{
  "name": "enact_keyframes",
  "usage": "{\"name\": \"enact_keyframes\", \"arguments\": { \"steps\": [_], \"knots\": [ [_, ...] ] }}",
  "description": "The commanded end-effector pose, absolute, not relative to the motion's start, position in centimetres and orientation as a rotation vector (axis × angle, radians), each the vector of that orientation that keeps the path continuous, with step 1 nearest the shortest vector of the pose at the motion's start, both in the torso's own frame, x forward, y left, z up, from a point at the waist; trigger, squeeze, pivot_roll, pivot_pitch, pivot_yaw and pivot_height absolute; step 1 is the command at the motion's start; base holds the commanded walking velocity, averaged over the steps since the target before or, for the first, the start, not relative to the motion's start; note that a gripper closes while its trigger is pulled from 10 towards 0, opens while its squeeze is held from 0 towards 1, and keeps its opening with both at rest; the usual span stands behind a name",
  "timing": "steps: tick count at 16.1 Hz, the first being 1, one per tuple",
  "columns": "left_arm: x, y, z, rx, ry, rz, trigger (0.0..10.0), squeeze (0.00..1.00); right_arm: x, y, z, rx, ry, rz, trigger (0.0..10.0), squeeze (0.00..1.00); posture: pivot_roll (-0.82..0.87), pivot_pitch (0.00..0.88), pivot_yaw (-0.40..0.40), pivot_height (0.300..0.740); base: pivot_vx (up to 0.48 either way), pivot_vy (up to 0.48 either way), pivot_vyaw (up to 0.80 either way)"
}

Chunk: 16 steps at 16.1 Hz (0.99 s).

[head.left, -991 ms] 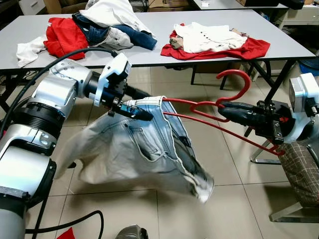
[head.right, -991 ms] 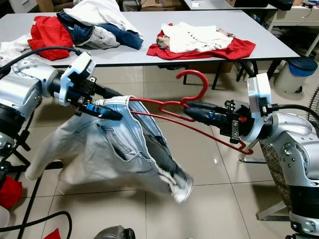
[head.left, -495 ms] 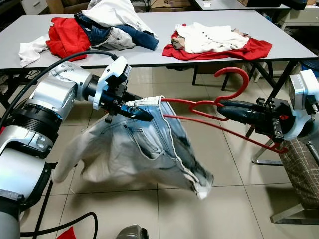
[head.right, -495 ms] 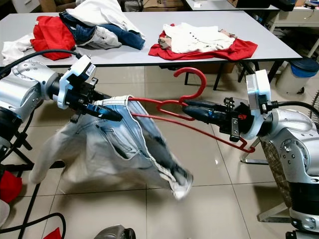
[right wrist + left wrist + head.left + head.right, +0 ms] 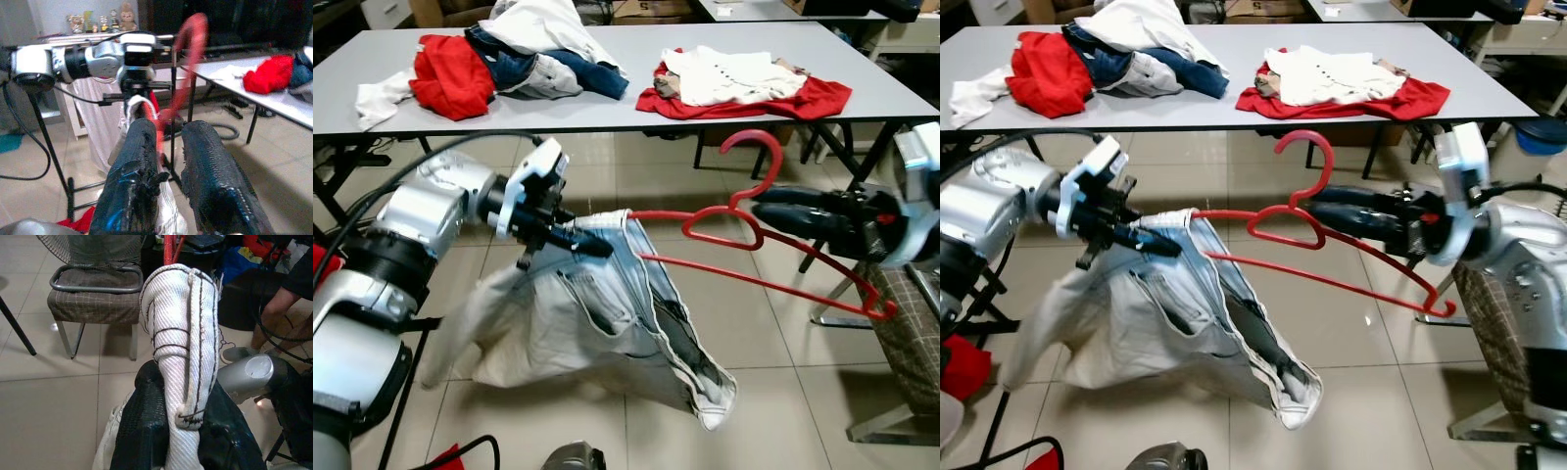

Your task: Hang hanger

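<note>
Hard to make out: R gripper (image 5: 756, 207) fingertips blurred in head views, contact w/ red hanger (image 5: 759, 230) partly masked by hanger neck; R arm cut off at frame edge. In R wrist view hanger a red smear running up between the two black fingers (image 5: 139, 166), which stand slightly apart w/ the neck between them, so R gripper is open and has let go of the hanger. Far end of hanger hidden inside waistband of pale denim shorts (image 5: 617, 313).

L gripper (image 5: 597, 247) clamped on waistband at approx 9 o'clock of the hanger; L wrist view shows white seamed denim pinched between its dark pads (image 5: 146, 431). Shorts dangle below, hem near floor, not clearly touching.

Hanger roughly level mid-air between both arms, hook up at 12 o'clock, lower bar slanting down toward 4 o'clock.

Room: beige tiled floor (image 5: 773, 392); grey table (image 5: 705, 98) at 12 o'clock w/ red/blue/white clothes pile (image 5: 499, 54) on its L part, white shirt on red garment (image 5: 744, 78) on its R part. Checked stool (image 5: 93, 303) & fan in L wrist view; a person's leg (image 5: 274, 313) beside it.
</note>
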State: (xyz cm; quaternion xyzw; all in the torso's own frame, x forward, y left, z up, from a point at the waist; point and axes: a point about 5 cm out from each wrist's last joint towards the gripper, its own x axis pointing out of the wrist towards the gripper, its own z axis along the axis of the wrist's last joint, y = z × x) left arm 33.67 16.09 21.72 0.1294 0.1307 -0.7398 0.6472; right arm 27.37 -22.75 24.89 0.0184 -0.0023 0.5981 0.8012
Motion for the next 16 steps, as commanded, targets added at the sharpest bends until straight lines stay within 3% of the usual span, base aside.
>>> {"name": "enact_keyframes", "arguments": {
  "steps": [1, 3, 6, 7, 9, 10, 12, 13, 14, 16],
  "knots": [
    [33.7, 16.2, 22.4, 0.321, 0.241, -1.669, 0.0, 0.00, 26.8, -23.9, 26.2, 0.057, -0.037, 1.284, 10.0, 1.00, -0.09, 0.000, 0.061, 0.740, 0.000, 0.000, 0.00],
    [34.1, 16.4, 21.0, 0.327, 0.223, -1.543, 0.0, 0.00, 25.2, -26.0, 27.9, 0.086, -0.109, 1.249, 10.0, 1.00, -0.09, 0.000, 0.055, 0.740, 0.000, 0.000, 0.00],
    [35.0, 16.4, 20.3, 0.353, 0.152, -1.327, 0.0, 0.00, 23.8, -27.0, 28.4, 0.159, -0.162, 1.192, 10.0, 1.00, -0.10, 0.000, 0.062, 0.740, 0.000, 0.000, 0.00],
    [35.2, 16.2, 19.9, 0.312, 0.113, -1.226, 0.0, 0.00, 23.2, -26.0, 28.1, 0.173, -0.181, 1.170, 10.0, 1.00, -0.11, 0.000, 0.068, 0.740, 0.000, 0.000, 0.00],
    [35.0, 16.1, 19.9, 0.265, 0.077, -1.193, 0.0, 0.00, 22.7, -24.1, 27.0, 0.184, -0.157, 1.162, 10.0, 1.00, -0.11, 0.000, 0.069, 0.740, 0.000, 0.000, 0.00],
    [34.9, 16.2, 20.2, 0.254, 0.046, -1.157, 0.0, 0.00, 22.1, -21.5, 25.2, 0.216, -0.100, 1.195, 10.0, 1.00, -0.11, 0.002, 0.074, 0.740, 0.000, 0.000, 0.00],
    [34.6, 16.1, 21.2, 0.213, -0.005, -1.160, 0.0, 0.00, 21.9, -19.2, 22.8, 0.254, -0.025, 1.220, 10.0, 1.00, -0.11, 0.010, 0.073, 0.740, 0.000, 0.000, 0.00],
    [33.8, 15.7, 22.7, 0.193, -0.060, -1.226, 0.0, 0.00, 23.3, -18.8, 18.6, 0.255, 0.098, 1.065, 10.0, 1.00, -0.11, 0.013, 0.065, 0.740, 0.000, 0.000, 0.00],
    [33.7, 15.7, 22.9, 0.198, -0.064, -1.238, 0.0, 0.00, 23.4, -18.9, 17.9, 0.234, 0.115, 1.033, 10.0, 1.00, -0.11, 0.013, 0.065, 0.740, 0.000, 0.000, 0.00],
    [33.1, 15.2, 24.5, 0.217, -0.092, -1.295, 0.0, 0.00, 25.2, -21.3, 14.9, 0.101, 0.165, 0.762, 10.0, 1.00, -0.10, 0.015, 0.058, 0.740, 0.000, 0.000, 0.00]
  ]
}}
